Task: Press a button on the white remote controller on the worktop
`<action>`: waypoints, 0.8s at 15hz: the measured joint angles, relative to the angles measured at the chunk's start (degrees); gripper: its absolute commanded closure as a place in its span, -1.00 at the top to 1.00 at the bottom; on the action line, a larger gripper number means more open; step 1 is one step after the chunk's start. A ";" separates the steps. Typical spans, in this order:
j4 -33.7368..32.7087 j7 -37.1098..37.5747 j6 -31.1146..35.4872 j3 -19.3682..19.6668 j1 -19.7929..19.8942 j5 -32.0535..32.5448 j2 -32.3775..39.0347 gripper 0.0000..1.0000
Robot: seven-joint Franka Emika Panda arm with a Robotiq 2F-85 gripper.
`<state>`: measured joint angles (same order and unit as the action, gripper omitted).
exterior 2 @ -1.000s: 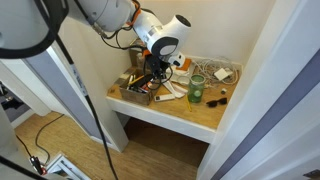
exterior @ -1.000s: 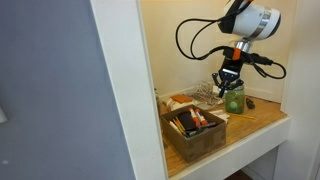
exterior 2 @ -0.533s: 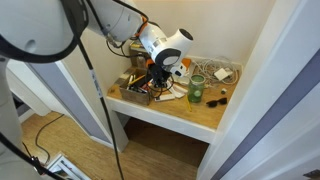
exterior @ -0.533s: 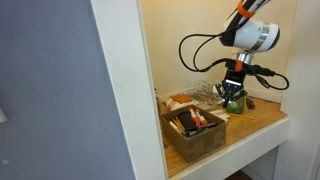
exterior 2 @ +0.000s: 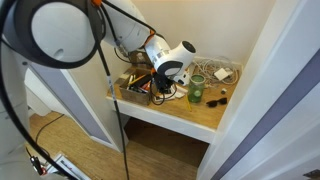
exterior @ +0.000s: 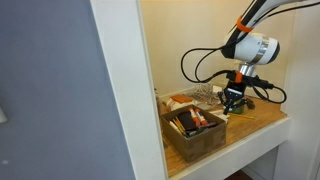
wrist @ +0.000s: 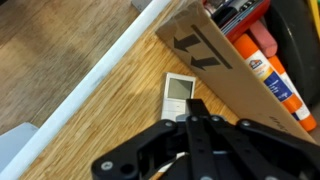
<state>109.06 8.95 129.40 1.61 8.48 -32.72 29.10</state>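
The light wooden worktop [exterior: 263, 126] sits between white walls and carries a brown box [wrist: 225, 62]. In the wrist view the white remote controller [wrist: 180, 92] lies flat on the wood, just beside the box and near the white front edge. The gripper [wrist: 191, 119] has its fingers pressed together, holding nothing, with the tips over the remote in that view; whether they touch it I cannot tell.

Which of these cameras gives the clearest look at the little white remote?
The wrist view: the white remote controller lies flat on the worktop beside the brown box, below the tip of the gripper. In both exterior views I cannot make it out near the arm.
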 measured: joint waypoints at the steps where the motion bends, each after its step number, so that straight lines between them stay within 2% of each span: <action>1: -0.02 -0.05 0.88 -0.09 0.09 -0.68 0.53 -1.00; 7: -0.31 -0.06 5.69 -0.86 0.13 -3.61 3.44 -1.00; 12: -0.65 -0.02 6.81 -0.90 0.13 -4.49 4.85 -1.00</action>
<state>108.42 8.93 136.20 0.70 8.61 -37.21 33.95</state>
